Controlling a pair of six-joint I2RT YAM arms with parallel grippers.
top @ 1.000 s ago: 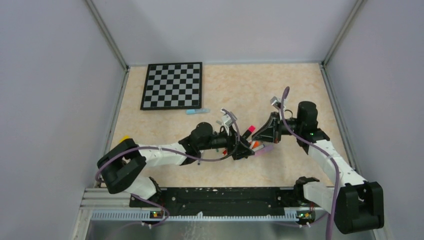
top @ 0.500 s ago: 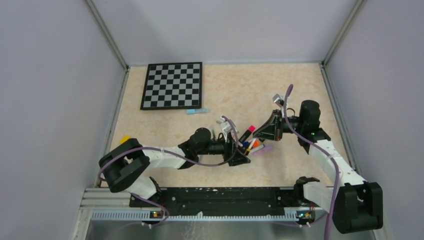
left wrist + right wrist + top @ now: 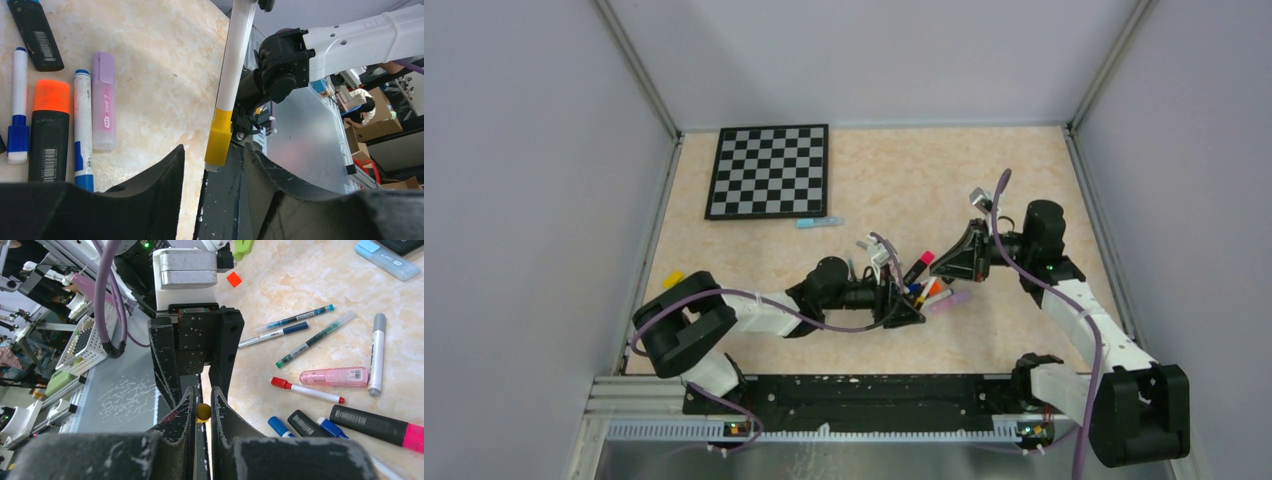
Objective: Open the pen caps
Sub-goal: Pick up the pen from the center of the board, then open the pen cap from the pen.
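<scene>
Walls point(image 3: 524, 200): plain lilac-grey panels on three sides, evenly lit
Tabletop point(image 3: 904, 170): beige marbled surface
Checkerboard point(image 3: 769, 170): flat, far-left beyond the left gripper point(image 3: 912, 306)

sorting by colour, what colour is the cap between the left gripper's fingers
Yellow: the cap shows best in the left wrist view.

The marbled table point(image 3: 1024, 170) carries a chessboard point(image 3: 769, 171), a blue highlighter point(image 3: 820, 222) just beside it, and scattered pens point(image 3: 295, 318) and markers point(image 3: 372, 425).
</scene>
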